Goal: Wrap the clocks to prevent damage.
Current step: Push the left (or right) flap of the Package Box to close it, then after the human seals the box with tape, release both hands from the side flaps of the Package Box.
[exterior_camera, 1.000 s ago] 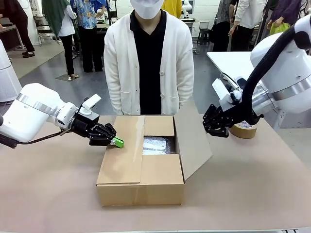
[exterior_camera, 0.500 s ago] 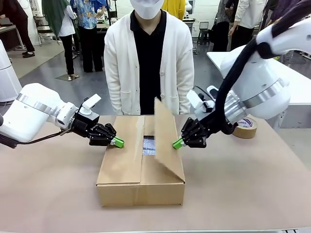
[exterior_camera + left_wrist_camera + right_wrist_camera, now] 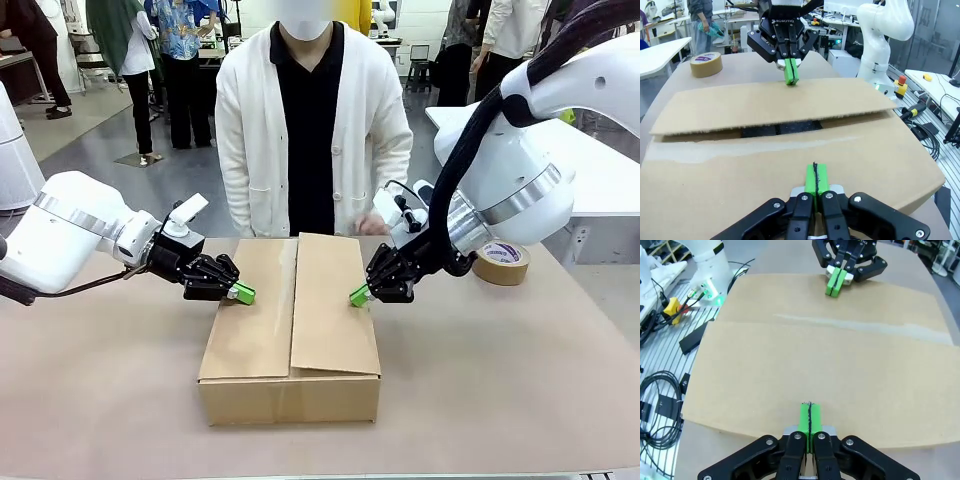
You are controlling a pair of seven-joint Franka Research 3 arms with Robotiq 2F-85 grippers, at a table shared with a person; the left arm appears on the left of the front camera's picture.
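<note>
We see the cardboard box [image 3: 290,385] mid table [image 3: 520,380], both top flaps down. L flap [image 3: 250,320] lies flat. R flap [image 3: 335,320] meets it along the centre seam and sits a bit raised there. In the left wrist view a narrow dark slit shows at the seam, and we can't tell what's inside. Box contents are hidden under the flaps, so we can't place the clocks beyond that.

Left gripper [image 3: 240,293]: clenched, green pads pressed together w/ nothing between them, tips on the L flap near its outer edge. Right gripper [image 3: 358,296]: also clenched and empty, tips on the outer edge of the R flap. The two face each other across the box top.

Tape roll [image 3: 500,262] lies flat on the table on the robot's right, well apart from the box, behind the right arm.

Person [image 3: 310,130] in white cardigan over black top stands at the far side, just behind the box. One hand [image 3: 372,225] is near the box's far right corner, but we can't tell if it's touching.
</note>
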